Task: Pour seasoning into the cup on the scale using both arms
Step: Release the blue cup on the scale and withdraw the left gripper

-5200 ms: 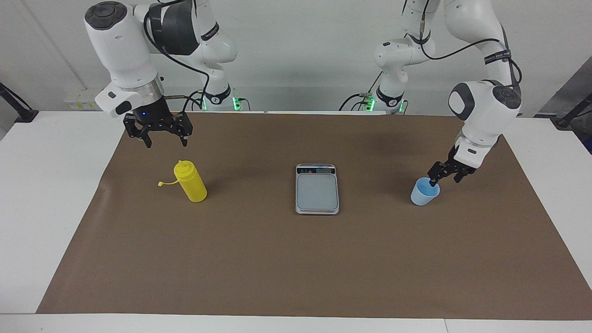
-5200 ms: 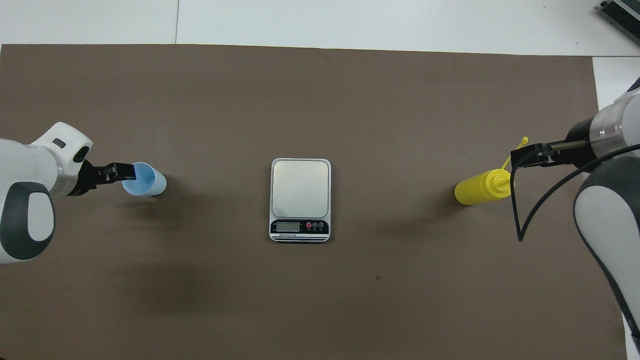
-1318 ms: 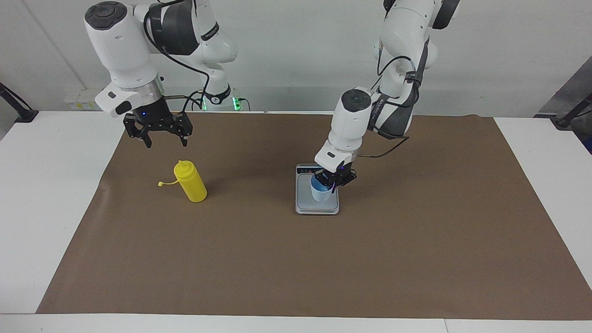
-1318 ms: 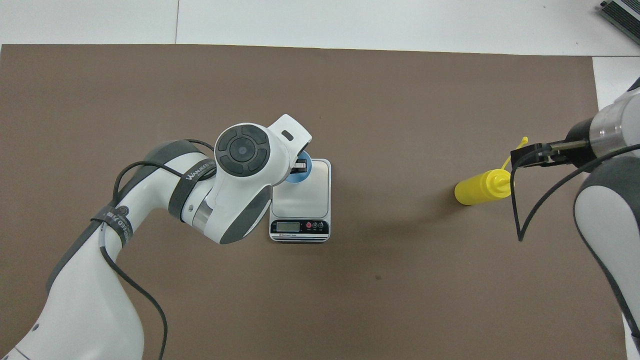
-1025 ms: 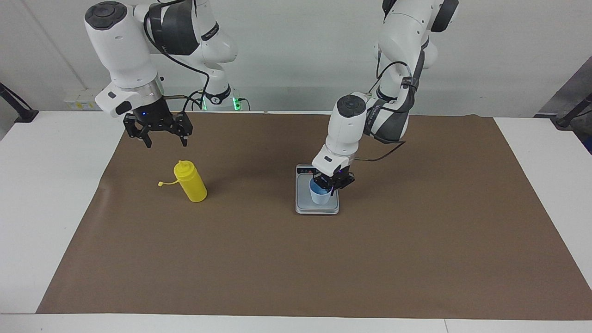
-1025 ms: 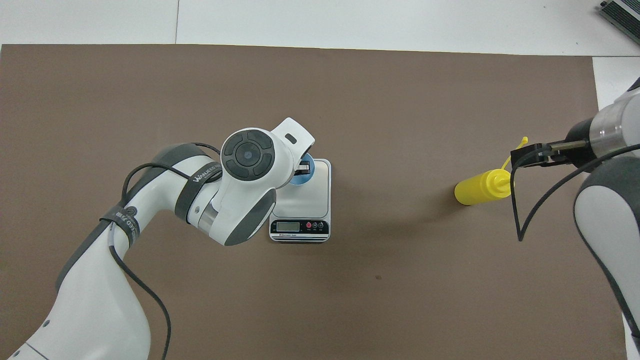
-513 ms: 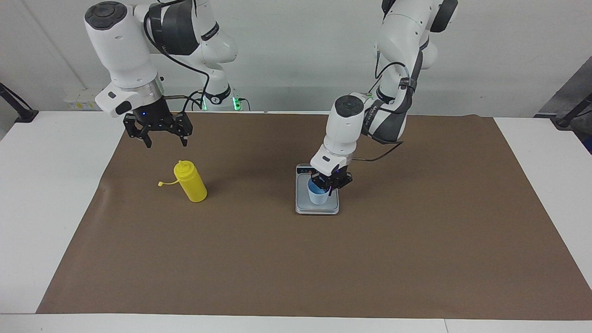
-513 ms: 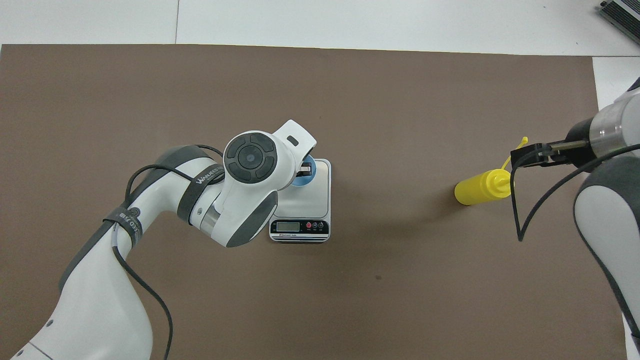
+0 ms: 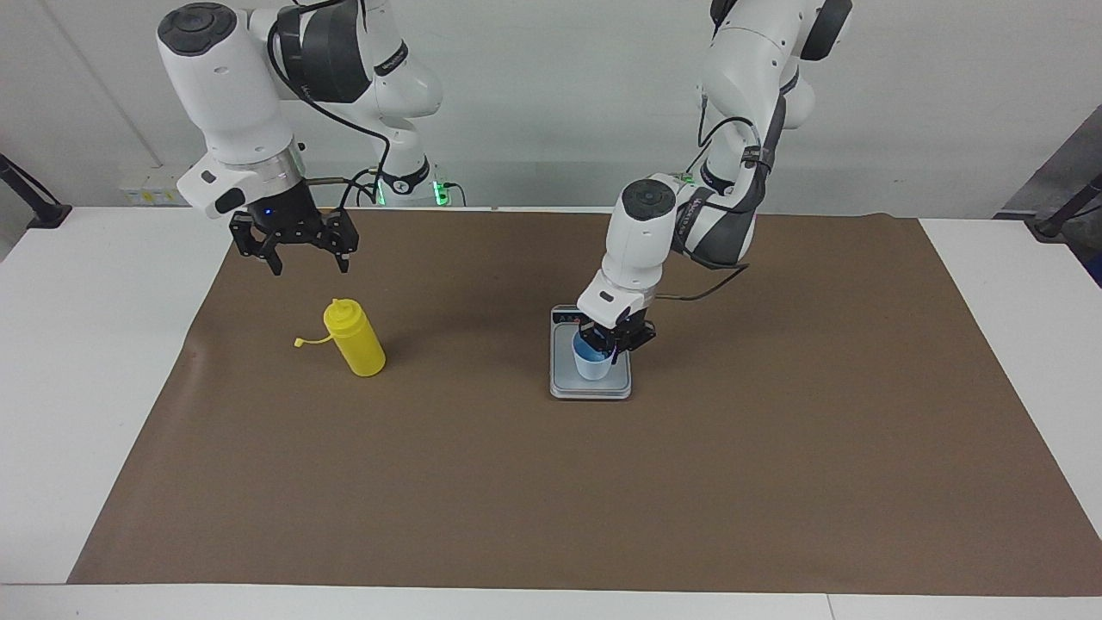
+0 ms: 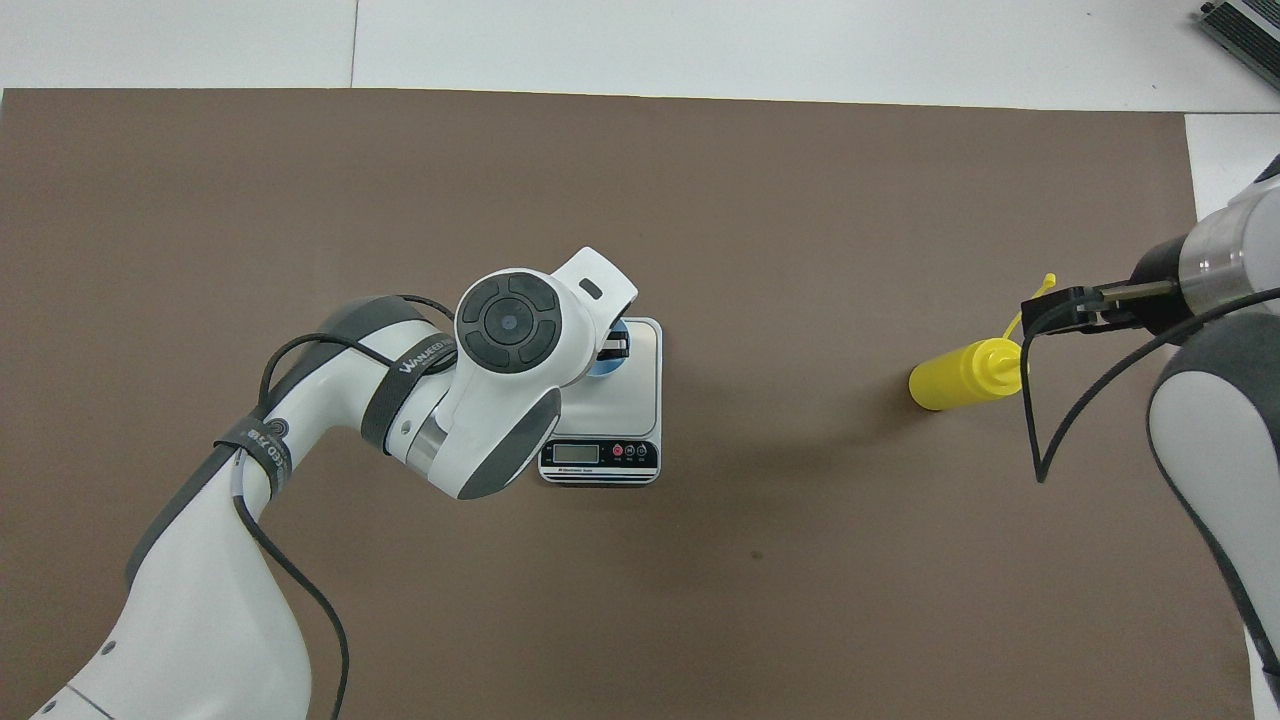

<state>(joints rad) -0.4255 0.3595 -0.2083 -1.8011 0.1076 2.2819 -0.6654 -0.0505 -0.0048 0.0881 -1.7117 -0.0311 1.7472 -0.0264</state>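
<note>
The pale blue cup (image 9: 592, 368) is upright over the scale's (image 9: 564, 381) grey plate; I cannot tell whether it touches the plate. My left gripper (image 9: 610, 349) is opening at the cup's rim, on the side toward the left arm's end. In the overhead view the left arm hides most of the cup (image 10: 604, 366), and the scale (image 10: 628, 400) shows beside the left gripper (image 10: 612, 348). The yellow seasoning bottle (image 9: 355, 338) stands toward the right arm's end. My right gripper (image 9: 299, 250) is open and empty in the air, waiting beside the bottle (image 10: 958, 377), and it also shows in the overhead view (image 10: 1058, 309).
Brown paper (image 9: 551, 482) covers the table's middle, with white table (image 9: 77, 344) showing at both ends. The bottle's tethered cap (image 9: 300, 342) sticks out in the air beside the bottle. The scale's display strip (image 10: 598, 453) is at the end nearer to the robots.
The left arm carried the cup from its end of the table to the scale, then lowered it slightly over the plate. The right arm and the bottle have not moved.
</note>
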